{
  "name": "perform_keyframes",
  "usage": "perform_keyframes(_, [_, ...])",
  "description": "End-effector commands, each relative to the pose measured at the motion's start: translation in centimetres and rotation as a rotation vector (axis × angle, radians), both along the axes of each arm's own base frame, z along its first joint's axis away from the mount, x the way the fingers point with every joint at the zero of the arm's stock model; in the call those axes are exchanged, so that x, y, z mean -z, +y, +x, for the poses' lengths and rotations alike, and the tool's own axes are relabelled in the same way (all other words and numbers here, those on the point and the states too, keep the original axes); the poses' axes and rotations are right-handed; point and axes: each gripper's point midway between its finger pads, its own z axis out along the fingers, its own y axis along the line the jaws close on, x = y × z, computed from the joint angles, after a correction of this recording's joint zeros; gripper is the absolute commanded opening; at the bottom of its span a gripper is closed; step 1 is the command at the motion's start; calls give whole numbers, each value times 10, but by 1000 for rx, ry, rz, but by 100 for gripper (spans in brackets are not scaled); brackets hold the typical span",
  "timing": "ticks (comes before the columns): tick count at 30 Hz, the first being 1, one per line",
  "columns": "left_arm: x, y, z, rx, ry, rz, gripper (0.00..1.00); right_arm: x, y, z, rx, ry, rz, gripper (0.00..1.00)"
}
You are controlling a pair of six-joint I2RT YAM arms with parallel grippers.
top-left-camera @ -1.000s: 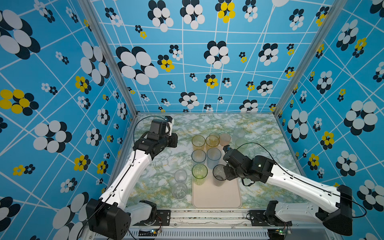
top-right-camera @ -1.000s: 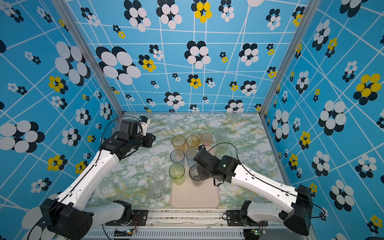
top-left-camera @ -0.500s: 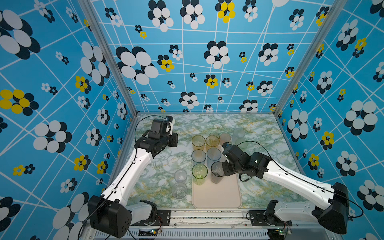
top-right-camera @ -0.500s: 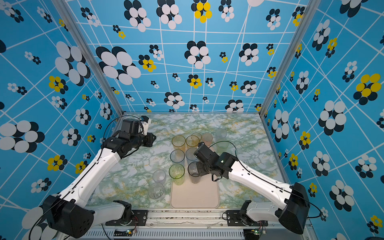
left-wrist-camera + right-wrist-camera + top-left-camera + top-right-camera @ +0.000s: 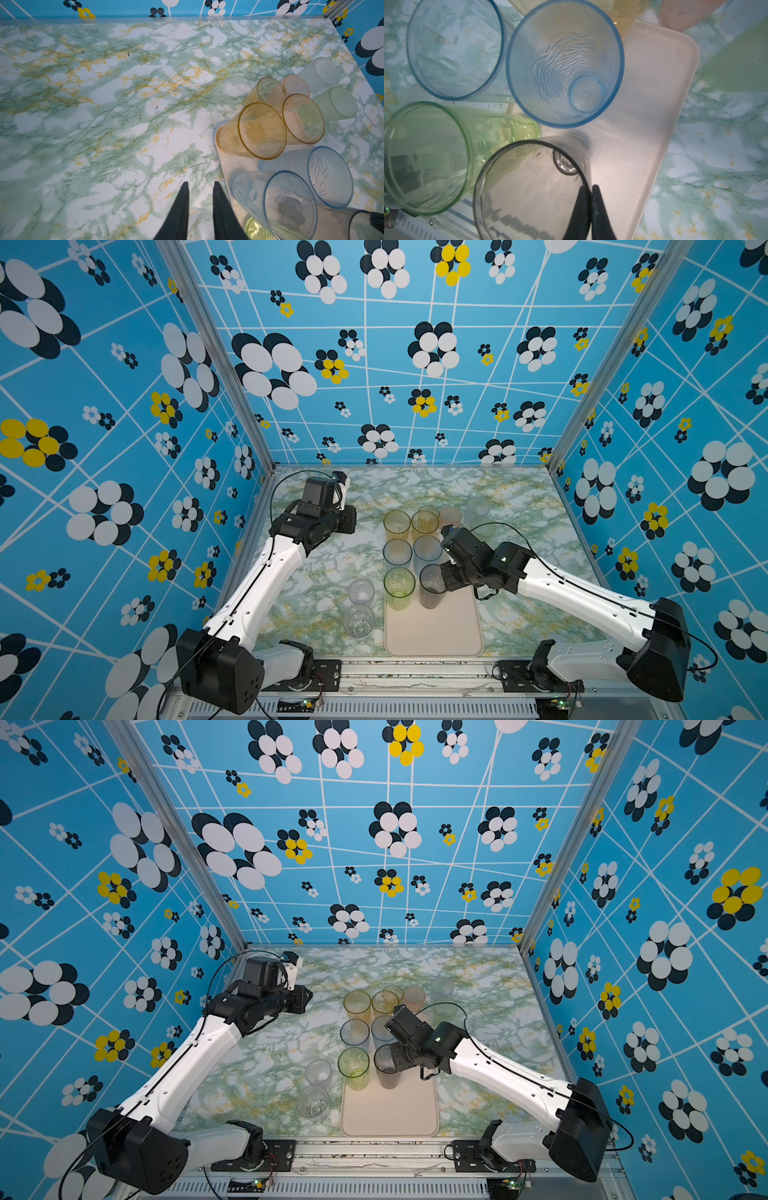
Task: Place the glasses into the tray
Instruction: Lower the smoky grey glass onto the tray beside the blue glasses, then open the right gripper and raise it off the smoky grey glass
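My right gripper [image 5: 591, 187] is shut on the rim of a smoky grey glass [image 5: 529, 197], with one finger inside it and one outside. In both top views this glass [image 5: 431, 591] [image 5: 386, 1071] is upright over the cream tray [image 5: 436, 630] [image 5: 390, 1110], right beside a green glass [image 5: 399, 587]. Whether its base touches the tray does not show. Two blue glasses [image 5: 397, 551] [image 5: 427, 549] and two amber ones [image 5: 397, 524] [image 5: 424, 522] stand further back on the tray. My left gripper [image 5: 200, 184] [image 5: 351, 520] hovers open and empty over the marble table, left of the tray.
Two clear glasses [image 5: 360, 591] [image 5: 358, 620] stand on the table just left of the tray. Pink [image 5: 451, 515], frosted [image 5: 477, 506] and pale green [image 5: 482, 526] glasses stand behind the tray's far right corner. Patterned blue walls close in the table on three sides.
My right gripper has carried the smoky grey glass slightly left, closer to the green glass. The left arm has hardly moved.
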Motion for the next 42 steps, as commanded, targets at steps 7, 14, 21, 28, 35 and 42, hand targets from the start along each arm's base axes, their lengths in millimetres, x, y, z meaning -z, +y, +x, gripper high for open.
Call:
perform_keyframes(7, [-7, 0, 1, 16, -3, 20, 23, 3, 7, 6, -13, 4, 15, 0])
perform_keyframes(14, [-8, 2, 1, 13, -5, 21, 23, 6, 9, 6, -20, 15, 17, 0])
perform_keyframes(21, [-8, 2, 0, 13, -4, 22, 23, 4, 10, 5, -24, 13, 28, 3])
perform_keyframes(28, [-6, 2, 0, 13, -1, 21, 23, 0, 10, 4, -27, 5, 42, 9])
perform_keyframes(35, [-8, 2, 0, 14, -5, 20, 23, -4, 10, 4, -28, -4, 51, 15])
perform_keyframes(42, [-6, 2, 0, 14, -1, 18, 23, -8, 8, 4, -27, -13, 55, 18])
